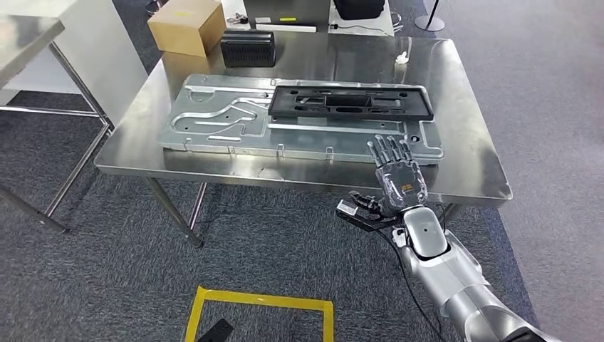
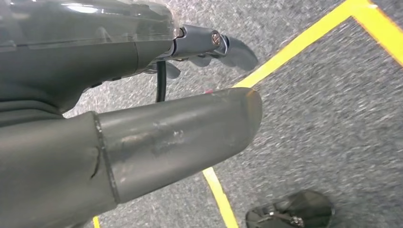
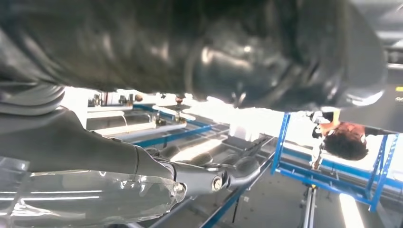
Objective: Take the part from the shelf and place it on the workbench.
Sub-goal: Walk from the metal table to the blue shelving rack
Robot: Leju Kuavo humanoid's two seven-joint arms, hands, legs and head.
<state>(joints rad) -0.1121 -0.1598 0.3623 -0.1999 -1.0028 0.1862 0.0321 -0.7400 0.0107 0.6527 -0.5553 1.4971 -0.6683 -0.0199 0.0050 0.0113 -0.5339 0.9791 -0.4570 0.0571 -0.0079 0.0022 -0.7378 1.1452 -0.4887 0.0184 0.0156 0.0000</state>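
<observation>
A large silver stamped metal part (image 1: 214,121) lies flat on the steel workbench (image 1: 463,92), and a black rectangular frame part (image 1: 350,102) rests on its far right portion. My right hand (image 1: 397,171) hovers over the bench's near edge by the silver part's right end. Its fingers are stretched out and apart, and it holds nothing. The right wrist view shows the same hand (image 3: 142,175) empty. My left hand (image 2: 142,128) hangs over the carpet with its thumb extended and nothing in it.
A cardboard box (image 1: 186,26), a black ribbed box (image 1: 248,48) and a small white object (image 1: 402,57) stand at the bench's far side. Another steel table (image 1: 28,43) is at the left. Yellow floor tape (image 1: 260,303) marks a square. Blue shelving (image 3: 280,137) and a person (image 3: 344,140) are behind.
</observation>
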